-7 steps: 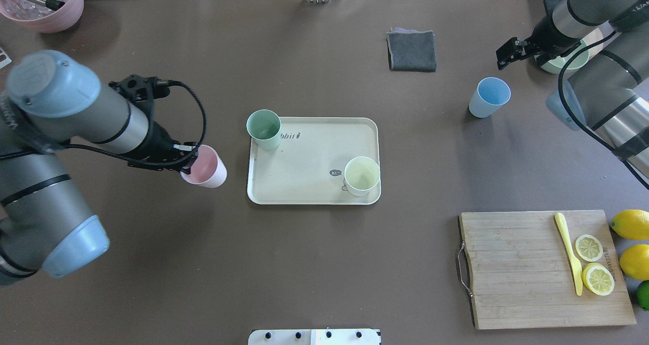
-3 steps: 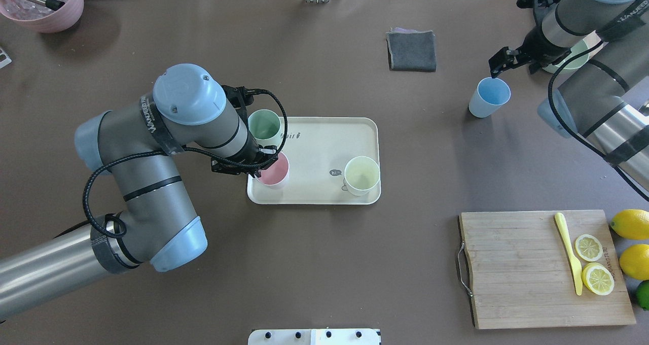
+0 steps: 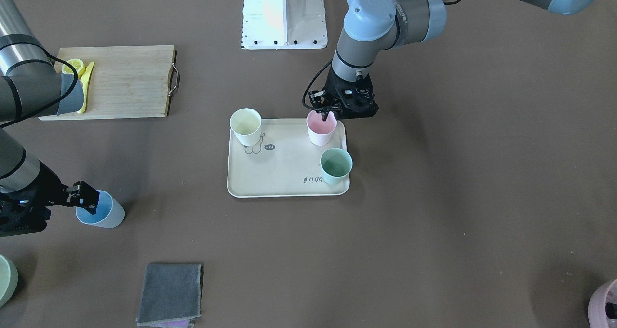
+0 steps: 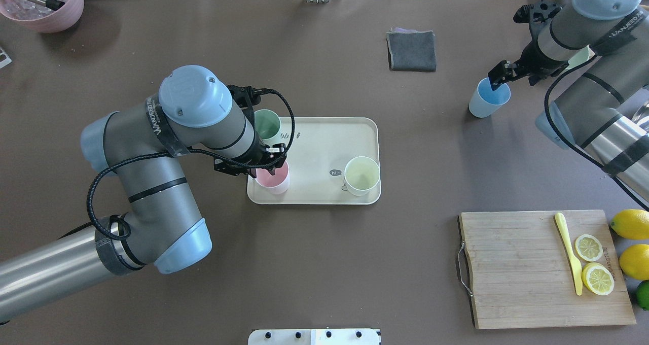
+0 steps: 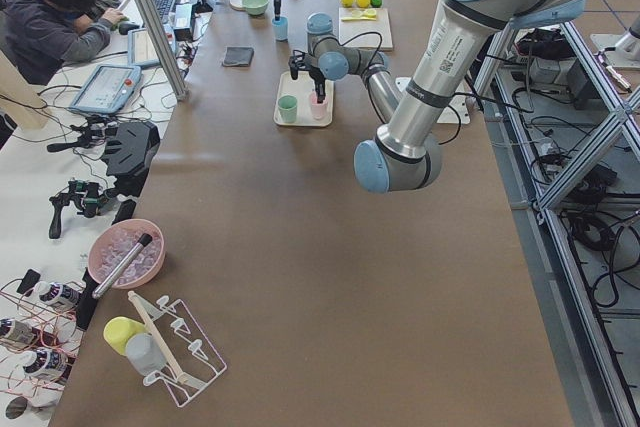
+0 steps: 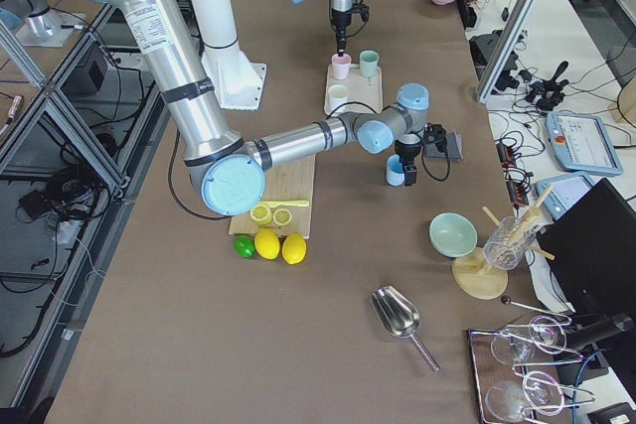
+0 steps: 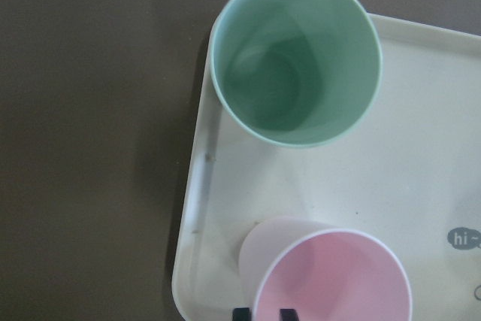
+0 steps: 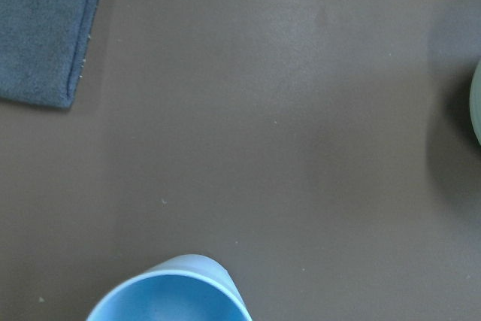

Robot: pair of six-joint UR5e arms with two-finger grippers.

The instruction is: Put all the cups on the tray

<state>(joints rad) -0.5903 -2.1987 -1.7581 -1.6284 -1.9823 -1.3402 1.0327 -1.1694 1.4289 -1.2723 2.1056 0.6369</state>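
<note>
On tray (image 4: 317, 149), left gripper (image 4: 268, 169) releases pink cup (image 4: 274, 182)'s rim.

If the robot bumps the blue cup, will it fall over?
Probably easily: the blue cup is tall, narrows toward its base and looks empty, so it seems light. Its matte wall likely isn't very slippery. Tipped over, its round, tapered shape would probably roll in a curve.

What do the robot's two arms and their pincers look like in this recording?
The left arm and right arm are silver-grey tubes with rounded pale blue joint caps and black bands, one band on each lettered in white. A black cable loops loosely beside each. The left pincer and right pincer are black, with two slim fingers.
</note>
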